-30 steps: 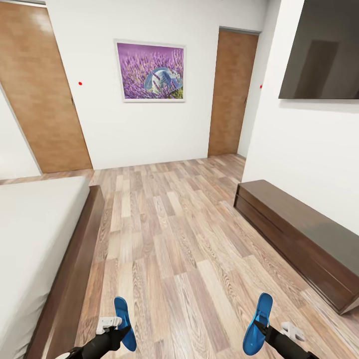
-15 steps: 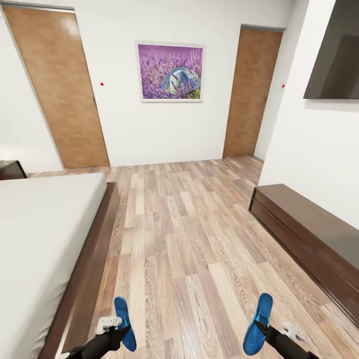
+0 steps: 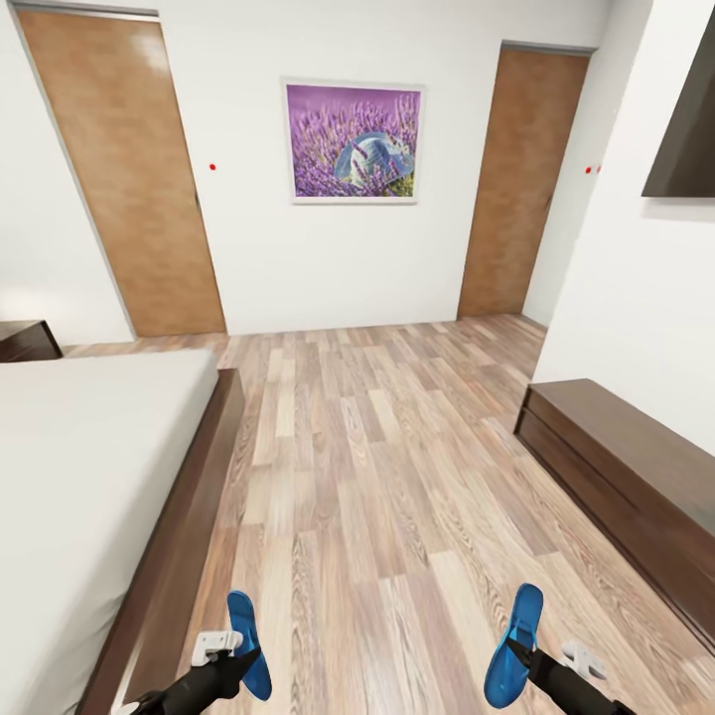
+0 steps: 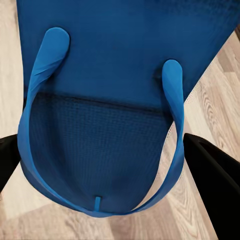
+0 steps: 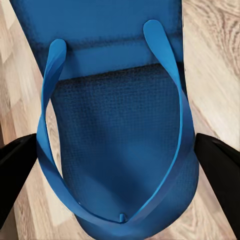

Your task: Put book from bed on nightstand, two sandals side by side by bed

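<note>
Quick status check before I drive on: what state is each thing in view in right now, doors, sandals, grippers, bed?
left gripper: shut on left sandal, held off the floor.
right gripper: shut on right sandal, held off the floor.
left door: closed.
right door: closed.
bed: mattress bare where visible.
bench: top bare.
nightstand: only a corner visible.

Left gripper (image 3: 236,650) apparently clamped; right gripper (image 3: 521,663) likewise, both low
</note>
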Robot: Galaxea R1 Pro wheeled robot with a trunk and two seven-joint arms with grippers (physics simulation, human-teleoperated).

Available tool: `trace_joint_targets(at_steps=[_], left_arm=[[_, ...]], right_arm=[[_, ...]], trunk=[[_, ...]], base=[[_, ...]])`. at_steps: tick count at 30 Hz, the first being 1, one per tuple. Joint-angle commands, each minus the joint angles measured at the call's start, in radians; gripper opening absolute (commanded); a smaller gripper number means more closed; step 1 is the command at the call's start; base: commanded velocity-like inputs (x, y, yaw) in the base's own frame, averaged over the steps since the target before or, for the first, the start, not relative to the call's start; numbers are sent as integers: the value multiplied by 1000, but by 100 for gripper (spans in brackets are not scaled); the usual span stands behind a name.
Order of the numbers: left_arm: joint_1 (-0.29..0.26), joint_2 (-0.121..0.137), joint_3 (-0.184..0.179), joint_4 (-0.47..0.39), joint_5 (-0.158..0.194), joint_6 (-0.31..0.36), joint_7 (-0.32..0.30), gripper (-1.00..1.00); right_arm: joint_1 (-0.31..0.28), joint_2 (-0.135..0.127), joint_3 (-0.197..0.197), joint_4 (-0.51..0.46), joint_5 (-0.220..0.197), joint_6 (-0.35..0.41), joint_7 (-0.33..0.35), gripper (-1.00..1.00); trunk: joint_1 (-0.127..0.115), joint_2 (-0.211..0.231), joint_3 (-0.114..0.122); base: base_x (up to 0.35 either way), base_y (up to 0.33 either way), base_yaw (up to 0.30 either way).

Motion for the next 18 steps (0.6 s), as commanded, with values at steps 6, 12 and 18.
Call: trace_joint_targets(at_steps=[6, 12, 18], left_arm=[[-1, 0, -8, 0, 5, -7, -1, -100], [-1, 0, -8, 0, 5, -7, 0, -100], [-1, 0, -8, 0, 5, -7, 0, -100]], right_arm=[[-1, 0, -3, 0, -10, 9, 5, -100], [-1, 0, -3, 0, -10, 9, 5, -100], [-1, 0, -3, 0, -10, 9, 5, -100]], trunk=[[0, 0, -1], [0, 0, -1], [0, 0, -1]], base=[[323, 0, 0], [324, 0, 0], [323, 0, 114]])
